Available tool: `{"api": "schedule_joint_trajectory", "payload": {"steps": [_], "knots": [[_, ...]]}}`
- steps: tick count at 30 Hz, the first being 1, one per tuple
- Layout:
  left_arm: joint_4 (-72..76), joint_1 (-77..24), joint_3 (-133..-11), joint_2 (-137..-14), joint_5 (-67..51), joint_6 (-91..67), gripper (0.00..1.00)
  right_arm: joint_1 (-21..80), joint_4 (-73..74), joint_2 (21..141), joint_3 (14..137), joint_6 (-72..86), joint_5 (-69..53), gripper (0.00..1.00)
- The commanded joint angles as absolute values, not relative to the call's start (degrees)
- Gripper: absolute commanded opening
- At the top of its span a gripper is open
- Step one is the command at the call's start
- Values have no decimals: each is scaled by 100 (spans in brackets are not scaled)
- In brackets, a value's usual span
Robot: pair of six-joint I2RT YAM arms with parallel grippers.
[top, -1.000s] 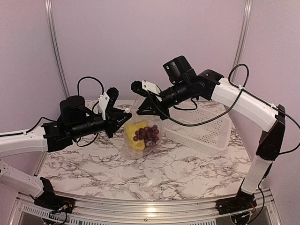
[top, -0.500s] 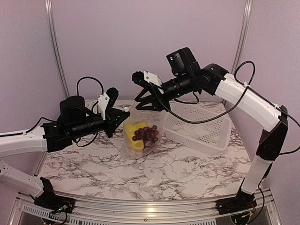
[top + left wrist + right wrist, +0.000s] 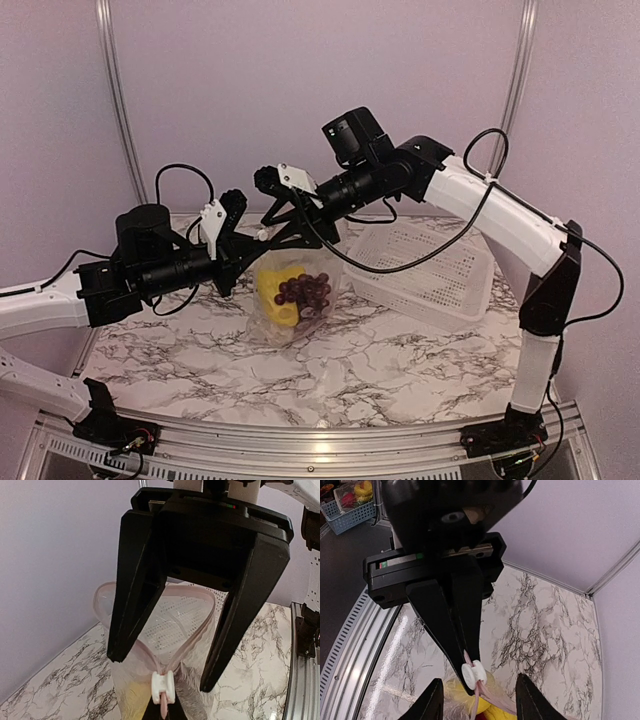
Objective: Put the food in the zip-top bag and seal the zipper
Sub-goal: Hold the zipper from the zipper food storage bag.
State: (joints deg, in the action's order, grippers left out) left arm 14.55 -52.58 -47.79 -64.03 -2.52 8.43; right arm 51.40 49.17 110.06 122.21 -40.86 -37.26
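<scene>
Our left fingers (image 3: 454, 640) pinch the zip-top bag (image 3: 278, 326) at its white slider (image 3: 472, 672). Our right fingers (image 3: 134, 595) are part open over its mouth, near the bench's (image 3: 400, 370) far edge.

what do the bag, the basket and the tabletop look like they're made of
Zip-top bag: thin, soft, clear plastic by the look of it. It crinkles and glints, and the food shows through.
Basket: rigid white plastic with a matte finish and rows of small holes.
Tabletop: white with grey marble veining and a slight sheen. Whether it is stone or printed laminate cannot be told.
</scene>
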Motion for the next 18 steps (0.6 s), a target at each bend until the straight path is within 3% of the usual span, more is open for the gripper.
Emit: {"api": "schedule_joint_trajectory", "payload": {"steps": [1, 13, 18], "knots": [[1359, -5299, -4942, -6199, -298, 1029, 0, 5354, 5330, 11123, 12470, -4404, -3732, 45], [1160, -5337, -4933, -6122, -210, 1151, 0, 5360, 5308, 11118, 12462, -4438, -3828, 14], [1114, -5335, -4944, -6104, -141, 1162, 0, 5366, 5317, 11084, 12500, -4460, -3724, 7]]}}
